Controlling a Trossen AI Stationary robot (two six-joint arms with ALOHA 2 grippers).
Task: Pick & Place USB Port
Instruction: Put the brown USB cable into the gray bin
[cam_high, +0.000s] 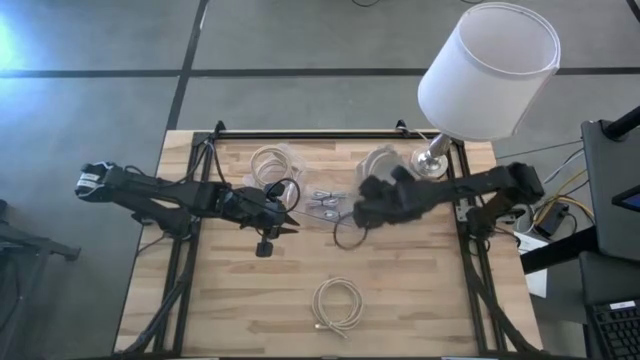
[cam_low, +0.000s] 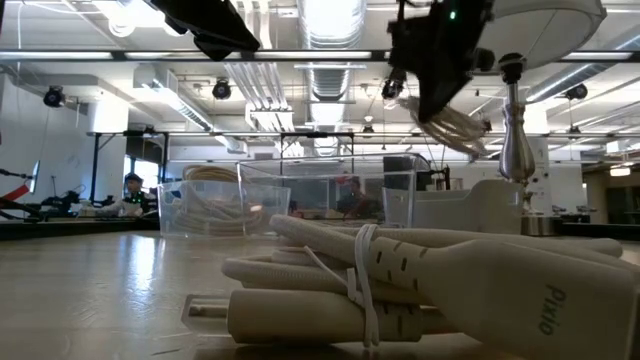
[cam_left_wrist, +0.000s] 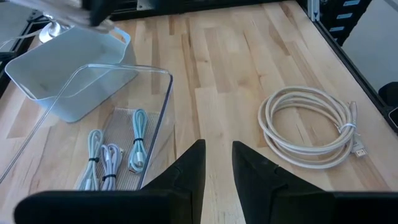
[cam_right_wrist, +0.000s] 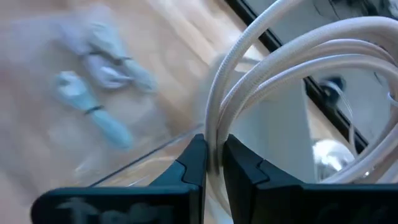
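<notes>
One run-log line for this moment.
right gripper: shut on coiled cable, above clear tray | left gripper: open, empty | second coil: on table

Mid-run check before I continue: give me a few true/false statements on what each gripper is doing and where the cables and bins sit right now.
1. The right gripper is shut on a coiled white cable. True.
2. The left gripper holds a cable. False: it is open and holds nothing.
3. A coiled white cable lies on the table's near edge. True.
4. The clear bin holding small bundled cables is empty. False: several bundles lie in it.
5. The lamp stands by the left arm. False: it is at the far right corner.
</notes>
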